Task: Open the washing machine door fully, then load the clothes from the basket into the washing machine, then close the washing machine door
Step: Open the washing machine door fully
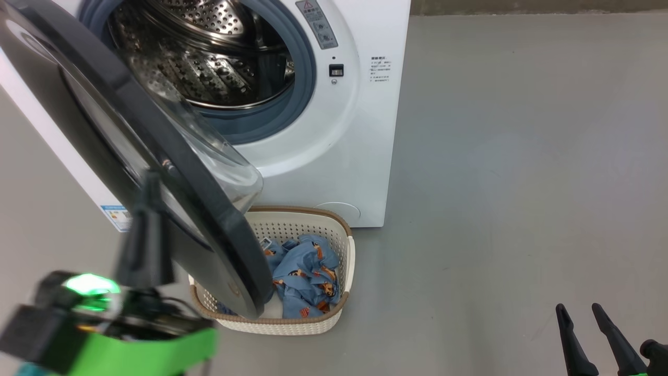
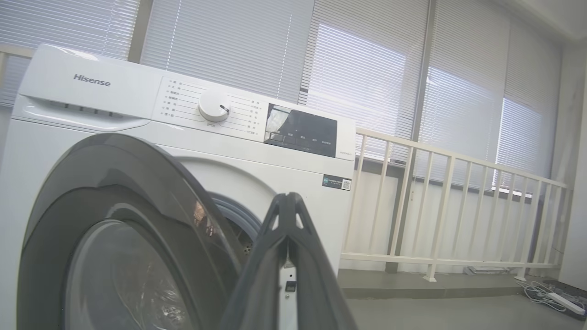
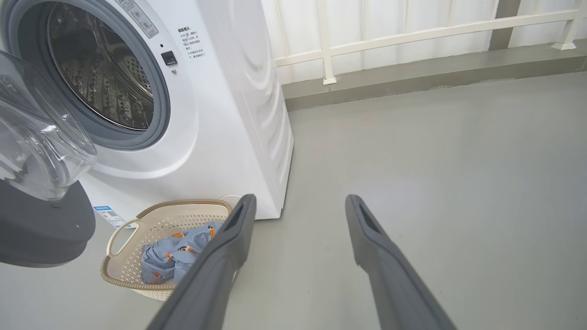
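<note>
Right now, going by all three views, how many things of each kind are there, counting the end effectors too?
washing machine: 1
washing machine door: 1
basket: 1
clothes: 1 blue heap; the separate garments cannot be told apart
End effectors: 2, the left end effector and the right end effector
Total: 6

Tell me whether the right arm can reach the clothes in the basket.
Probably yes: the door overhangs only the basket's left part; the clothes lie uncovered toward the open right gripper.
</note>
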Controlling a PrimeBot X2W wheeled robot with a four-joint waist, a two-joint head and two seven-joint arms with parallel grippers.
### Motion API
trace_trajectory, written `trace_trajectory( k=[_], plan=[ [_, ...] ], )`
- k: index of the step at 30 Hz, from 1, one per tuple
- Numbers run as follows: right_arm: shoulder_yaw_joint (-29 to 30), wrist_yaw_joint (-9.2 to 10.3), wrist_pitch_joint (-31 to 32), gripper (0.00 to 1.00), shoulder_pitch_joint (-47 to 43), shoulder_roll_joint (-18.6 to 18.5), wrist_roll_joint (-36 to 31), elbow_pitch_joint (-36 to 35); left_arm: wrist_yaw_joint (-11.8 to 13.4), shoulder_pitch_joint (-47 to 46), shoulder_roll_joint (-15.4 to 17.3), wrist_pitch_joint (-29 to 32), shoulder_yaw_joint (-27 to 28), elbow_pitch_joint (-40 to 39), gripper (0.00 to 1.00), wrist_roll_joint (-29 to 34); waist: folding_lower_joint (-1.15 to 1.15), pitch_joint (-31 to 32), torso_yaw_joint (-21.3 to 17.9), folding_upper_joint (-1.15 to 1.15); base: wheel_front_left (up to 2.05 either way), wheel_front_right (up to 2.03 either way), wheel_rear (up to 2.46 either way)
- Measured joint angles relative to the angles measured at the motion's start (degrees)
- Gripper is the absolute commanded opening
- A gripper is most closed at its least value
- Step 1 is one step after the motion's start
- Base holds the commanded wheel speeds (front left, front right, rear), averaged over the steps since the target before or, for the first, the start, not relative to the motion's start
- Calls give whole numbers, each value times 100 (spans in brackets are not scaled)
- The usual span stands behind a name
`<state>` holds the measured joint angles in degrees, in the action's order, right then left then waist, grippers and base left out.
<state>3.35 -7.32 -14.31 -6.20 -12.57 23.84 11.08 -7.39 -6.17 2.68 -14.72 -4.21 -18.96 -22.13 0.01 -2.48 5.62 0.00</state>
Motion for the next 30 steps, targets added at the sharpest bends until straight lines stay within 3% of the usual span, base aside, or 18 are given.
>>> trace_trajectory(
  k=[5,12,19,30],
  plan=[
    [12,0,0,100,3,-1,1,-19,0,3,-7,0,-954,-119,0,59,0,-43,-24,0,0,0,0],
    [-16,0,0,100,15,4,1,-30,0,-20,2,2,-1749,1026,0,-479,0,-114,-105,0,0,0,0],
    [-66,0,0,100,47,29,1,-40,0,-344,-4,3,-1763,2089,0,-693,0,-188,-179,0,0,0,0],
    [-65,0,0,100,65,40,1,-74,-1,-508,-18,3,-1524,2840,0,-814,0,-226,-183,0,0,0,0]
  ],
)
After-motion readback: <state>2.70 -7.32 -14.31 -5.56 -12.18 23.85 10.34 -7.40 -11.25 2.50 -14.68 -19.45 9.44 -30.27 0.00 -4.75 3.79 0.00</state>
